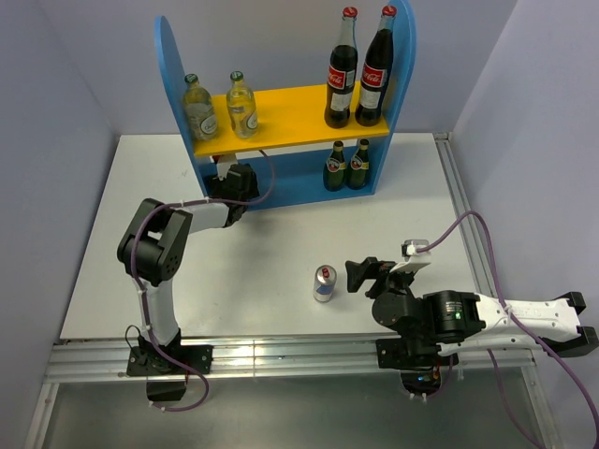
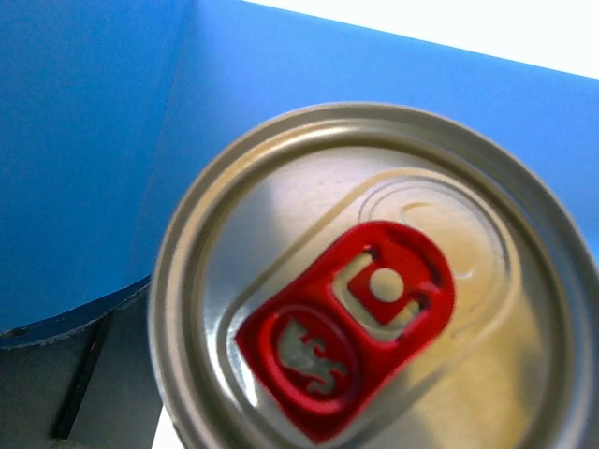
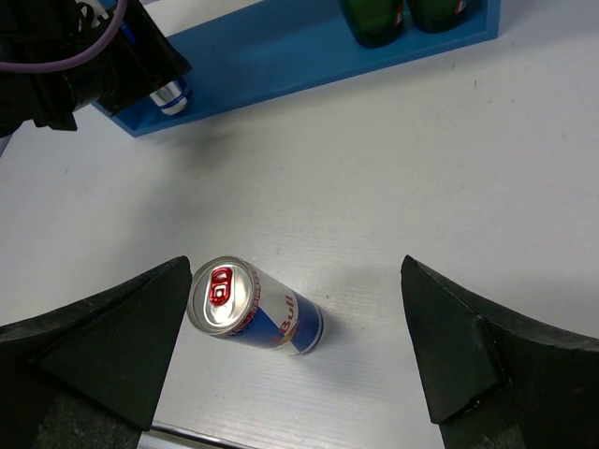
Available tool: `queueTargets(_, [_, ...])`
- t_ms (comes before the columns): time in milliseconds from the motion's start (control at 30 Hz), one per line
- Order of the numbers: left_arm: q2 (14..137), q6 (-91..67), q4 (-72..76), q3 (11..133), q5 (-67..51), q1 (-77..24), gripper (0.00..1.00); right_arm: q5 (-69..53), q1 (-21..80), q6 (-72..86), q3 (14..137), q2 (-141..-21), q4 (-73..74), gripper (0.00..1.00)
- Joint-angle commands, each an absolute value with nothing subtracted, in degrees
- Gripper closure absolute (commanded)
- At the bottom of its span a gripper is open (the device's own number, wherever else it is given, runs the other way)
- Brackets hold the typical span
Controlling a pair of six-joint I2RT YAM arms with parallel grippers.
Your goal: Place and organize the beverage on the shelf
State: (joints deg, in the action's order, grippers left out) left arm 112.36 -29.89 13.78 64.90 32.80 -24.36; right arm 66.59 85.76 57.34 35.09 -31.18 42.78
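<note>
The blue shelf [image 1: 178, 75] stands at the back with a yellow upper board [image 1: 290, 108]. Two cola bottles [image 1: 343, 75] stand at the right of that board. Two clear green-capped bottles [image 1: 199, 110] stand at its left. My left gripper [image 1: 230, 180] reaches into the lower level at the left, shut on a blue-silver can [image 2: 374, 309]. That can's top fills the left wrist view and its bottom end shows in the right wrist view [image 3: 171, 97]. A second can [image 1: 324, 282] stands on the table. My right gripper [image 3: 295, 346] is open near it without touching it [image 3: 257, 309].
Two dark green bottles [image 1: 346, 166] stand on the right of the shelf's lower level and also show in the right wrist view [image 3: 374, 19]. A metal rail [image 1: 281, 351] runs along the near table edge. Grey walls close in the back and sides.
</note>
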Motion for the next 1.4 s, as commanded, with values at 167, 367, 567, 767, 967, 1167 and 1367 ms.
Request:
queueTargets(167, [110.9,-32.6,14.2,65.6,38.4,-23.2,0.16,68.2,86.3,57.8,34.5,-30.5,41.7,0.00])
queueTargets(367, [108.7,-33.8,13.8,62.2,40.9,-24.9,0.16,68.1,86.2,57.8,34.4,-30.2,41.6,0.00])
queueTargets(567, [107.8,-35.7,13.2,59.9,41.4,-26.5,0.16,67.9,86.2,58.0,34.4,-30.0,41.7,0.00])
queueTargets(767, [106.1,-36.6,12.3,58.4,42.2,-28.0,0.16,67.8,86.2,58.1,34.3,-29.3,42.0,0.00])
queueTargets(967, [103.8,-37.3,12.0,56.8,43.0,-29.3,0.17,67.5,86.2,58.4,34.2,-29.0,42.3,0.00])
queueTargets(1167, [104.6,-36.5,11.6,58.2,43.5,-29.2,0.18,67.4,86.2,58.1,34.3,-29.1,42.1,0.00])
queueTargets(1367, [106.2,-36.4,10.5,60.6,42.2,-28.4,0.17,67.4,86.2,58.4,34.4,-29.0,42.5,0.00])
